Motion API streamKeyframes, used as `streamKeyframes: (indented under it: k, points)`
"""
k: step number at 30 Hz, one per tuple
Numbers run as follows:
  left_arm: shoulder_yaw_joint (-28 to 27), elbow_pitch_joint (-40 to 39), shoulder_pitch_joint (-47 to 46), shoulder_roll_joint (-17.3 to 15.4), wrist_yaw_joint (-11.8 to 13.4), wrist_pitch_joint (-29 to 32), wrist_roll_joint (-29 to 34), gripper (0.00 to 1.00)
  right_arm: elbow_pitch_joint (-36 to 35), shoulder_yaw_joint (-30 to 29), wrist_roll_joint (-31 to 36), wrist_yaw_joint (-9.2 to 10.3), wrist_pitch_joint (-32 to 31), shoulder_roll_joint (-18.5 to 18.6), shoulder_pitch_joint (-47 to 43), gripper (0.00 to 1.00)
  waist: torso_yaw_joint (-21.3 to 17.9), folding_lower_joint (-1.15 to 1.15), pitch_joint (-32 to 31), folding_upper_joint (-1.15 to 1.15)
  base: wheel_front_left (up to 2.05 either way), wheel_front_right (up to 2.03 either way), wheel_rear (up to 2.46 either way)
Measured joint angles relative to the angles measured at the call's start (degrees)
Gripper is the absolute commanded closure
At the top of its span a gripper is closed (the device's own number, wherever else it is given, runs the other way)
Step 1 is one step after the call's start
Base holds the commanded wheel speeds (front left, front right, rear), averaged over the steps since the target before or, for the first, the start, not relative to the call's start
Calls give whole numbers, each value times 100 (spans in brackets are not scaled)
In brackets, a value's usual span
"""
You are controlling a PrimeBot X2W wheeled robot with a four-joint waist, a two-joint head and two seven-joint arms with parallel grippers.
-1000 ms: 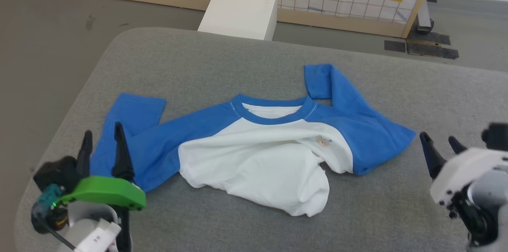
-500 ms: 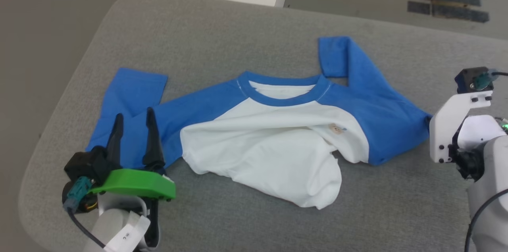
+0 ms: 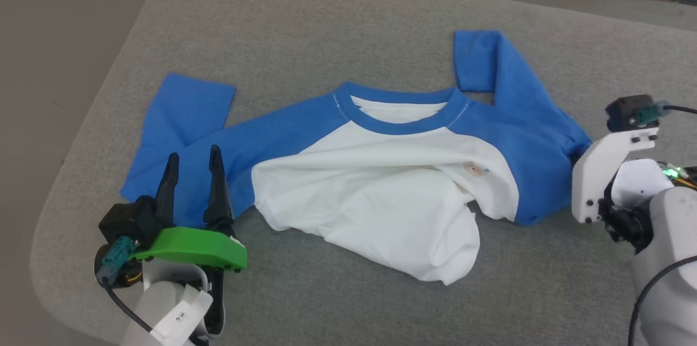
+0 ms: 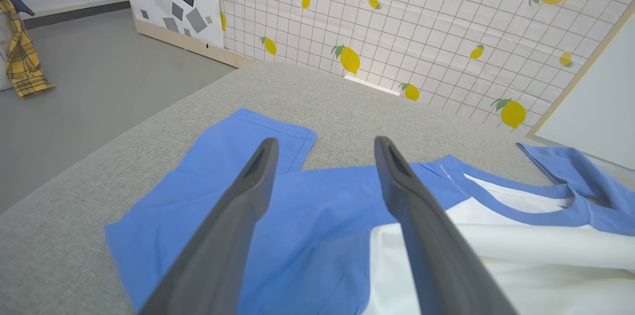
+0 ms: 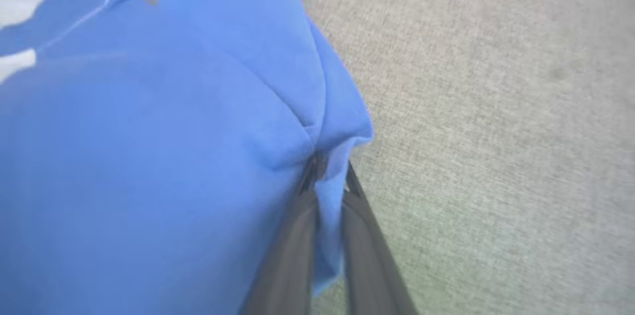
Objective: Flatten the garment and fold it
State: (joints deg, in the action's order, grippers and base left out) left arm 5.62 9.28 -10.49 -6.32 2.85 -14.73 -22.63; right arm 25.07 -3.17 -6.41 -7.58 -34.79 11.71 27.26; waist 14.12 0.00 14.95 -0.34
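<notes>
The right gripper (image 5: 325,171) clamps the T-shirt (image 3: 381,193) by its blue sleeve (image 5: 198,106) near the right edge of the surface (image 3: 326,19) — the left gripper (image 4: 326,140) hangs jaws apart over the other sleeve (image 4: 198,191).

right gripper (image 5: 328,176) pinches a raised fold at the blue edge of the shirt (image 5: 149,146), with cloth sandwiched between both dark fingers (image 5: 369,255). grey padded surface (image 5: 496,121) lies beside the shirt. picture slightly blurred.

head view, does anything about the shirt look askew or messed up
The white cotton T-shirt with blue raglan sleeves lies crumpled on the grey fabric surface: its white body is bunched into ridges toward the view's lower right, and both sleeves are doubled over rather than spread flat.
</notes>
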Motion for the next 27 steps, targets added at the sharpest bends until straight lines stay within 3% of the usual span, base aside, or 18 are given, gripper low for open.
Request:
streamKeyframes:
  k: [3,7,13,16,20,21,22,27]
  points:
    - [-92,56,-3,38,-47,0,40,0,-280,-439,-134,0,523,-40,-9,100,-103,0,-82,0,0,0,0]
    - [-177,100,31,52,-94,0,73,0,-1199,-1114,-68,-1,1022,-115,-281,100,-300,0,-231,0,0,0,0]
    - [-177,177,79,97,-187,0,138,0,-2576,-2299,227,0,867,-750,-1699,100,-601,0,-440,0,0,0,0]
    - [-164,241,79,116,-232,0,172,0,-2642,-2484,33,0,558,-864,-2492,100,-707,0,-532,0,0,0,0]
    - [-159,378,113,114,-258,0,189,0,-2119,-2080,-905,0,449,-879,-3114,100,-835,0,-631,0,0,0,0]
    - [-160,405,130,111,-258,0,188,0,-2009,-2015,-1137,0,575,-896,-3109,53,-869,0,-653,0,0,0,0]
    - [-160,422,146,109,-259,0,188,0,-1970,-1967,-1217,0,710,-896,-3105,0,-894,0,-669,0,0,0,0]
    - [-135,504,222,49,-276,156,187,0,-2027,-1900,-1496,0,1354,-892,-2902,0,-1032,0,-785,0,0,0,0]
